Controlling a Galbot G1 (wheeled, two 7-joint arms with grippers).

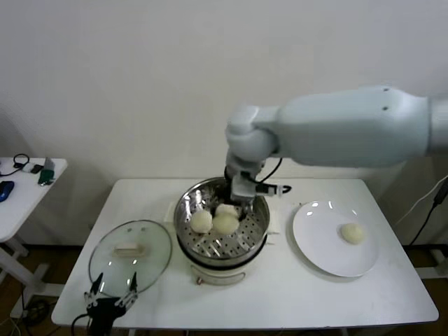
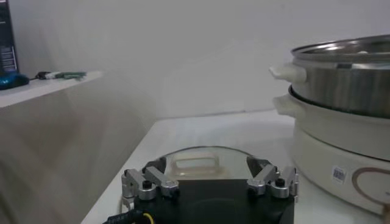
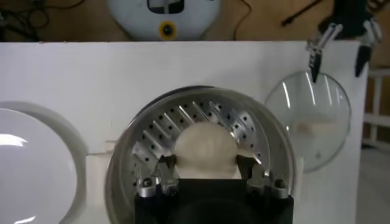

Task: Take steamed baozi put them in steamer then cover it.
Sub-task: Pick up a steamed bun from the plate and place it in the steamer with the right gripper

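A: While the right gripper [image 3: 207,176] hangs inside the steamer [image 1: 187,210] at centre frame, its fingers flank a baozi [image 3: 205,149]; clamped or loose, I cannot tell.

B: Left gripper [image 1: 112,285] lower left, fingers apart, beside the glass cover [image 1: 150,241]; one baozi [image 1: 352,233] on the plate [image 1: 318,245], right.

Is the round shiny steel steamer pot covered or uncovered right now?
Uncovered. The round shiny steel steamer pot stands open-topped with buns visible inside, while the clear glass lid with its cream handle lies flat on the white table beside it.
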